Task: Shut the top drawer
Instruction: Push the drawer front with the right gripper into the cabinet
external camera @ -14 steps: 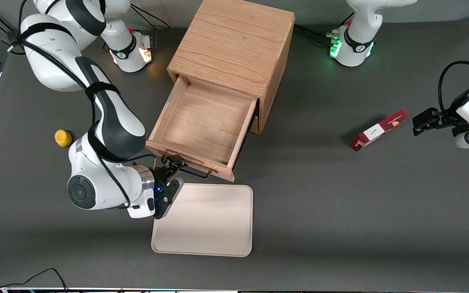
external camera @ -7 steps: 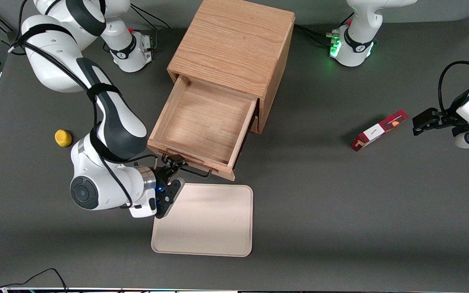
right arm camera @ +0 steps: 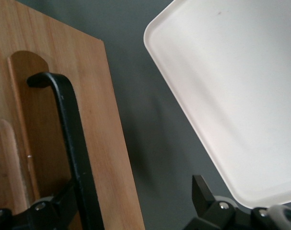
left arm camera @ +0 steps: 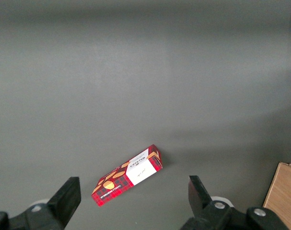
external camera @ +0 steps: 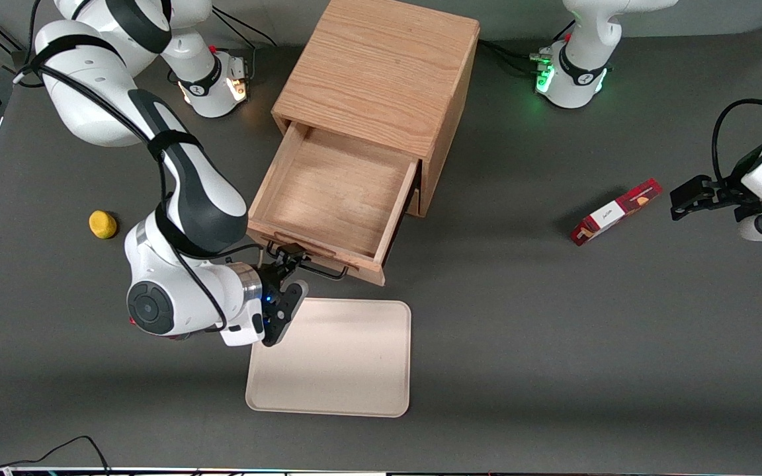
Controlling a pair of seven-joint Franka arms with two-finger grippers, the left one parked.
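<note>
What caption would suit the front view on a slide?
Right arm's gripper at the black handle of the half-open top drawer, above a beige tray.

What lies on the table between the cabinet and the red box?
Nothing: in the front view the table is bare between the cabinet and the red box. The pincer is at the top drawer's handle.

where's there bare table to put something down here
Bare patches: between the cabinet and the red box, and nearer the camera than the beige tray. Crowded: the gap between the top drawer front and the tray, where the gripper sits at the black handle.
</note>
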